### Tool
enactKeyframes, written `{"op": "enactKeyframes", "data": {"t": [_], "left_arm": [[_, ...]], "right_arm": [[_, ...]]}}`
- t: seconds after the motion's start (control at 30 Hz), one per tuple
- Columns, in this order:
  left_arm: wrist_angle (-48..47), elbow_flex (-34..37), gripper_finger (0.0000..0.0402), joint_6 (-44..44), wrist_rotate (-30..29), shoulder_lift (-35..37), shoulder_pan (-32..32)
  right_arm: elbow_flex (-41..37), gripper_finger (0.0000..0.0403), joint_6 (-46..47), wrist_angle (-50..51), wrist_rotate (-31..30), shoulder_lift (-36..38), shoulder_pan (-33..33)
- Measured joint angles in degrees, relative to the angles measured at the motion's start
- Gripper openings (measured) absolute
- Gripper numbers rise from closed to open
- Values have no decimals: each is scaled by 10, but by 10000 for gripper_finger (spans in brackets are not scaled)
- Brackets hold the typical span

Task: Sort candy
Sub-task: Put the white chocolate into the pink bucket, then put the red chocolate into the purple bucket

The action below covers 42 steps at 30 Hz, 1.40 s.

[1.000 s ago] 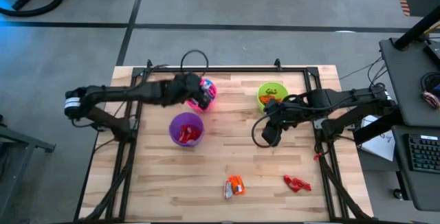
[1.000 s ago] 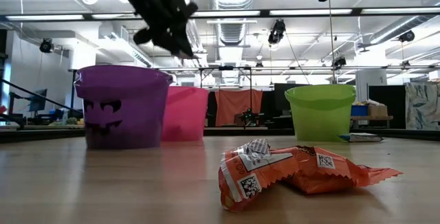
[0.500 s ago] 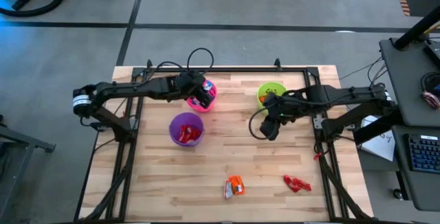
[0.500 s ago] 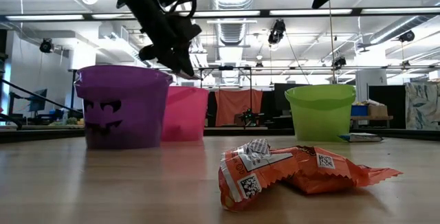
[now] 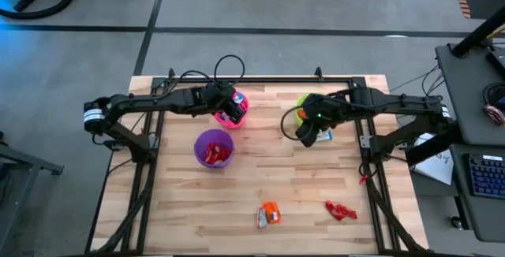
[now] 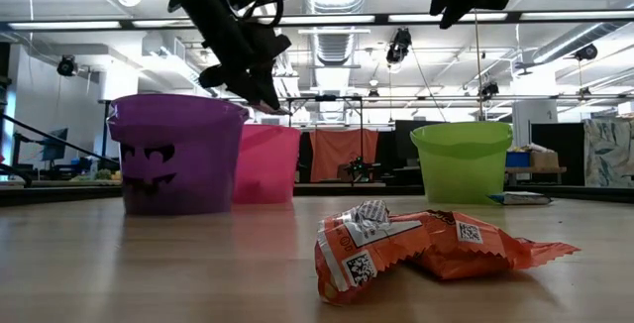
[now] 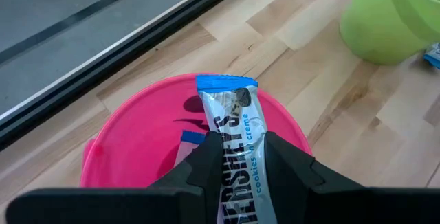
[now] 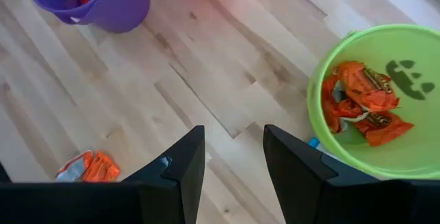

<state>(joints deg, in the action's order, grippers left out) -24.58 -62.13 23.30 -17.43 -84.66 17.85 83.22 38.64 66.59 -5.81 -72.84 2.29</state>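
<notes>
I saw a blue-and-white bar (image 7: 237, 148) held over the pink cup (image 7: 130, 141) | orange candies (image 8: 361, 104) lay in the green cup (image 8: 412, 52) | red candies (image 5: 215, 154) in the purple cup (image 5: 202, 140) | orange pair (image 5: 270, 213) and red pair (image 5: 340, 210) lay loose on the table (image 5: 189, 210)

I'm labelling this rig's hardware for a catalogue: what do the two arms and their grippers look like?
Both arms are slim, dark, jointed links. The left arm carries a white band near its base, and a black cable loops above its wrist. The right arm has a black cable curling beside its gripper. The left gripper and right gripper each have two flat, matte black fingers.
</notes>
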Motion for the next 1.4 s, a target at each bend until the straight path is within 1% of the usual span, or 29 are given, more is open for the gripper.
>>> {"op": "enactKeyframes", "data": {"t": [0.17, 0.5, 0.7, 0.83, 0.97, 1.07, 1.17, 1.27, 1.4], "left_arm": [[-5, 0, 89, 12, -4, 0, 0], [-15, 0, 145, 27, -12, 0, 0], [-25, -3, 155, 28, -9, 6, -1], [-59, -43, 155, 26, 0, 15, -3], [-99, -99, 155, -23, 3, 22, -9], [-110, -135, 155, -78, 34, 30, -14], [-110, -147, 155, -115, 79, 46, -16], [-102, -141, 155, -134, 127, 76, -18], [-69, -111, 154, -125, 194, 132, -23]], "right_arm": [[0, 141, -15, 0, 2, 0, 21], [0, 141, -45, -1, 3, 0, 50], [0, 141, -52, -9, 4, 0, 75], [0, 141, -44, -18, 32, 0, 95], [0, 141, -17, -26, 55, 0, 110], [0, 141, 12, -26, 84, 0, 111], [0, 141, 49, -26, 135, 0, 107], [0, 141, 92, -26, 180, 0, 93], [0, 141, 151, -24, 203, 0, 54]]}}
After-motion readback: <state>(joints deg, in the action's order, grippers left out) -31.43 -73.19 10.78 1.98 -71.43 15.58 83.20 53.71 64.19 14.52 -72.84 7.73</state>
